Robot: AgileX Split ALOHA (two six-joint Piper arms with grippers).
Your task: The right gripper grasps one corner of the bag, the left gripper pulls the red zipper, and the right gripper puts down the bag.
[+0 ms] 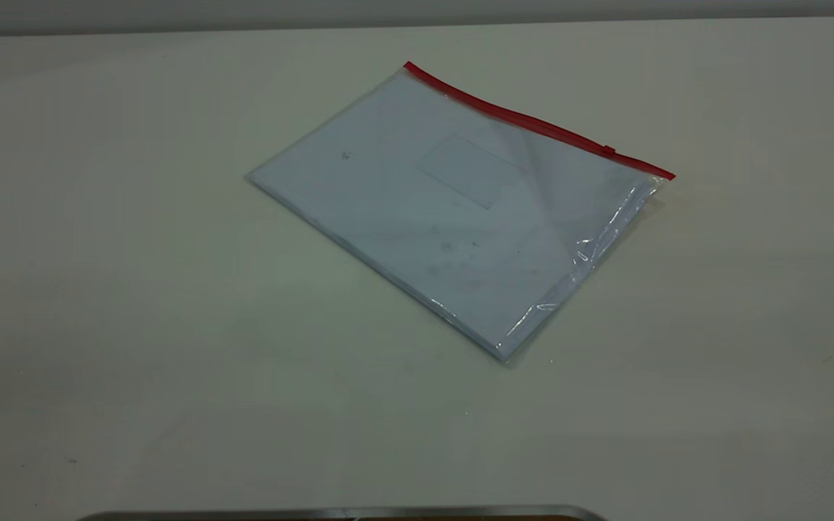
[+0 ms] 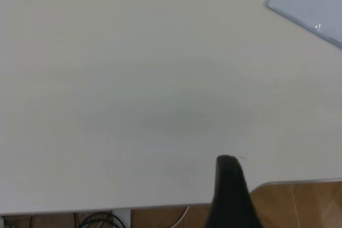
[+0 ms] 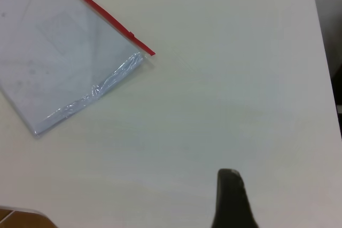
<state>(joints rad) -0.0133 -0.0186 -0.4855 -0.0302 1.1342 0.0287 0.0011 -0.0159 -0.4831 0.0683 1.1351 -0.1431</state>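
On table, bag, claws mostly cropped

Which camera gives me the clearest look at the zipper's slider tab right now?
The exterior view: the whole red zipper runs along the bag's far edge, with the slider tab showing near its right end. The right wrist view shows the strip and a small tab near the corner. The left wrist view catches only a plain clear corner, no red.

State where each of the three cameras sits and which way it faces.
Exterior: outside the rig, looking down at the bag on the table; no arm shows.
Left wrist: faces down; one dark finger and a bag corner show.
Right wrist: faces down; one finger, the red zipper.
All share the bag.
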